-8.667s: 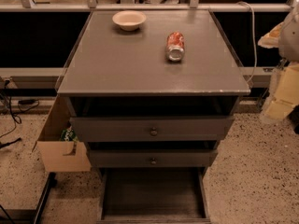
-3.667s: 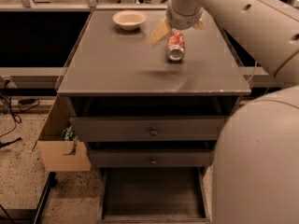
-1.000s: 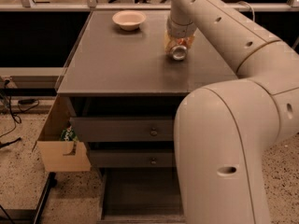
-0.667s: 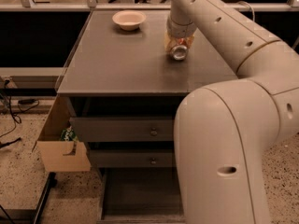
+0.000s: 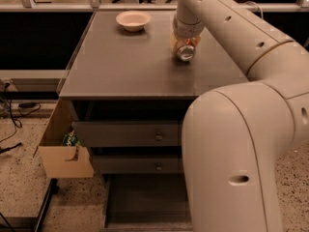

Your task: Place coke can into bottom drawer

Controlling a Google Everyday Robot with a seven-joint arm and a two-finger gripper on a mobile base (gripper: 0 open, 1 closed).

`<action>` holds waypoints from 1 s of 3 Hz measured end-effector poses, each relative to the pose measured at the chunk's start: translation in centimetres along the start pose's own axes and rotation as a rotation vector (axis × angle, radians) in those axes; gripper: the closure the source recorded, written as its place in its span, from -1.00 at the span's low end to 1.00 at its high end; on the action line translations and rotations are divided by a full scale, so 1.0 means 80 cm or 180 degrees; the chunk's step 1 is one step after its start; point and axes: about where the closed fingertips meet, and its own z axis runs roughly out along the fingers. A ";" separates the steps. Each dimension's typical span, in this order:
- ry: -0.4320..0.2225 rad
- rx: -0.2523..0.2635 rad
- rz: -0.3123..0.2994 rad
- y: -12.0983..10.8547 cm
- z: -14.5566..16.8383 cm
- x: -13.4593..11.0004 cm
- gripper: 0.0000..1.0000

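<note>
Gripper [image 5: 184, 43] newly at coke can [image 5: 185, 52], tabletop [image 5: 128, 64]

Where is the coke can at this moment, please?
In the camera view, the coke can lies on the cabinet top, right of the bowl, with the gripper directly over it.

One camera, high before the front edge of the cabinet top [image 5: 125, 66], looks down toward its far edge; gripper [image 5: 185, 43] a little right of the top's centre.

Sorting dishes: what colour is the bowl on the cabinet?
Cream round bowl, camera view; gripper at the soda can.
</note>
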 end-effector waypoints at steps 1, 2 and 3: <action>-0.0150 -0.0049 -0.0113 -0.011 -0.037 0.001 1.00; -0.0427 -0.0243 -0.0423 -0.044 -0.095 0.028 1.00; -0.0575 -0.0491 -0.0763 -0.075 -0.125 0.069 1.00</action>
